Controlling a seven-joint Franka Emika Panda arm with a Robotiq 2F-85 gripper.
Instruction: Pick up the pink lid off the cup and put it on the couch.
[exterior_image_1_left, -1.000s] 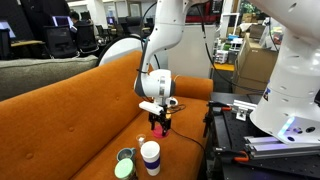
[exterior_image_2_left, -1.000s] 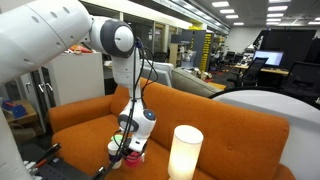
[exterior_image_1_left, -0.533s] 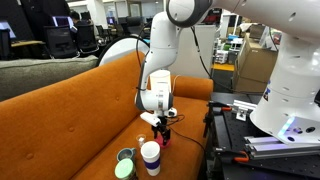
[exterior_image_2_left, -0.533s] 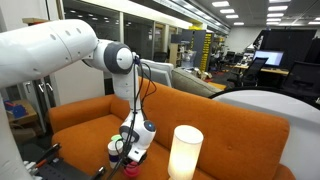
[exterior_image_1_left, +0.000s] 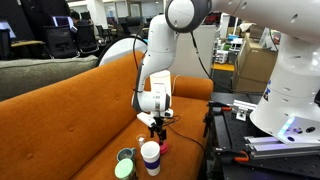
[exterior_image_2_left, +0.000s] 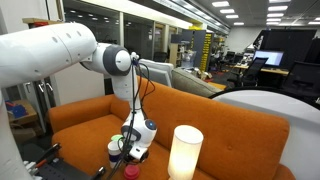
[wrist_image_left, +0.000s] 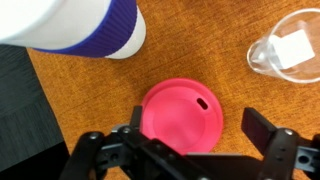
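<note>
**A:** You are bringing the gripper (exterior_image_1_left: 153, 124) down. A second ago it was hanging higher over the seat with something red-pink at its tips. Now it is sitting low, close over the couch (exterior_image_1_left: 70, 112), just beside the cup (exterior_image_1_left: 150, 157).

**B:** Is it gripping anything?

**A:** I am judging not. In the wrist view the pink lid (wrist_image_left: 182, 110) is lying flat on the orange fabric between the jaws, which are standing wide apart. One finger (wrist_image_left: 268, 130) is showing bare cushion between itself and the rim. The other is overlapping the rim's edge, and I cannot tell whether it is touching.

**B:** And the cup?

**A:** It is standing uncovered, white with a blue band, apart from the lid. A clear tumbler (wrist_image_left: 288, 48) is sitting off to the other side, also apart.

**B:** So where are you standing on the task?

**A:** The lid is off the cup and resting on the couch, so the placement is looking done. What is remaining is your retreat. Be lifting straight up, because the overlapping finger could be dragging or flipping the lid toward the cup.
</note>
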